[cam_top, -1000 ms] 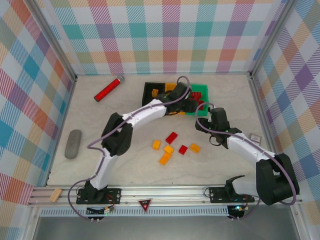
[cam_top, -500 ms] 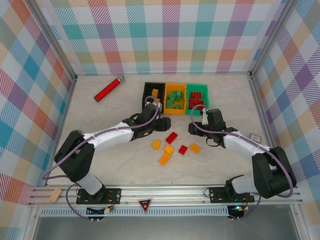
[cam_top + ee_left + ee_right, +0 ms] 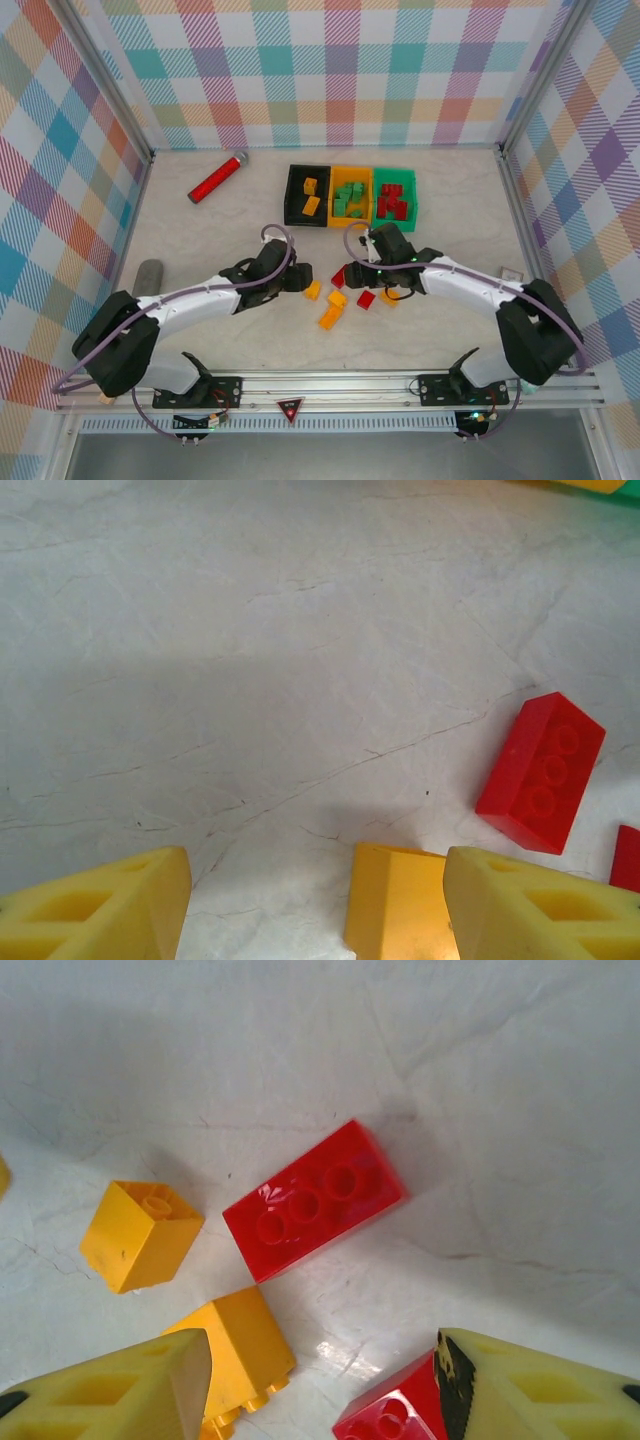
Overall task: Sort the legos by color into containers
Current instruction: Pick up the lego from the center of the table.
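While most of the bricks point(image 3: 350, 197) already lie in the three bins point(image 3: 372, 170) at the far middle of the table point(image 3: 200, 240), a small cluster point(image 3: 337, 299) lies loose at mid-table. From above, the black bin point(image 3: 291, 200) holds orange bricks, the orange bin point(image 3: 351, 170) green ones, the green bin point(image 3: 413, 195) red ones. The left jaws hang just left of the cluster, beside an orange brick point(image 3: 313, 290). The right jaws hang at its far right, by a long red brick point(image 3: 341, 277).

Through the left wrist camera, the two yellow fingers point(image 3: 100, 910) stand apart, holding nothing. The orange brick point(image 3: 398, 900) lies on the table between them, close against the finger on that view's right, with a wide gap to the other. The long red brick point(image 3: 541, 772) lies beyond, to the right.

Through the right wrist camera, the jaws are likewise parted and empty. The long red brick point(image 3: 315, 1200) lies ahead of the fingers point(image 3: 545, 1390), an orange cube point(image 3: 140, 1235) to its left. A second orange brick point(image 3: 235, 1345) and a small red brick point(image 3: 395, 1415) sit low in the gap, each beside a finger.

These bricks look hard, stiff and light, with glossy sides that could slip or skate away under a one-sided push. I would take one across its short width, on the flat side walls rather than the studs, jaws centred over it first. The left jaws look off-centre for that.
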